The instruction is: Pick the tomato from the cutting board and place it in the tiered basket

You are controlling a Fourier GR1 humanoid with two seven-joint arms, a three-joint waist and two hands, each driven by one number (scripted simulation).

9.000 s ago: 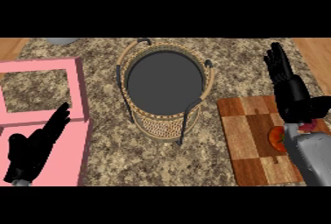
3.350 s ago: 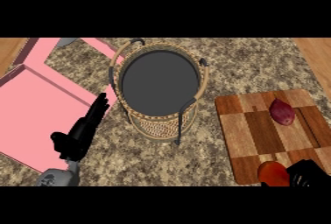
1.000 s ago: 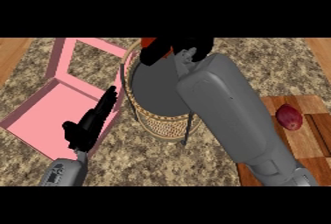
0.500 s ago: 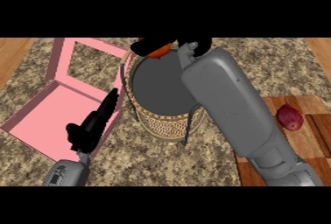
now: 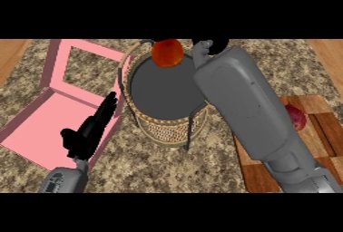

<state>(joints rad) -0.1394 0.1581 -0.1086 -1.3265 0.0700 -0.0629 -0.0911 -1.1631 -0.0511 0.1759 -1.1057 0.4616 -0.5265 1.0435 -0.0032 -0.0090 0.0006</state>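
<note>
Right hand [image 5: 209, 45]: black, at the view's upper edge, largely cut off there and covered by its own grey right forearm [image 5: 258, 118]; whether it grips anything cannot be told. Tomato [image 5: 167, 52]: orange-red, round, just left of the right hand, over the far rim of the tiered basket [image 5: 164, 133], well beyond the left hand's fingertips and to their right; contact with the right hand is unclear, and a small dark shape at the tomato's upper left cannot be identified. Tiered basket: woven wicker wall, dark grey round tray on top, thin dark uprights at the sides; its right side is covered by the right forearm, and what lies under the top tray is hidden. Left hand [image 5: 85, 133]: black, fingers [image 5: 107, 106] straight and together, holding nothing, pointing up and rightward, tips near the basket's left wall; the palm shows over the right edge of a pink tray [image 5: 33, 127]. Pink tray: left of the fingers, its far part an open frame through which the counter shows. Cutting board [image 5: 321, 136]: checkered wood, far right of the fingers, left part behind the forearm, right part cut by the view's edge. Dark red item [image 5: 298, 118]: rounded, on the board, half hidden by the forearm; kind unclear. Counter [image 5: 167, 167]: speckled brown-grey stone. Wooden surface [image 5: 13, 54]: at the upper corners, beyond the counter.
</note>
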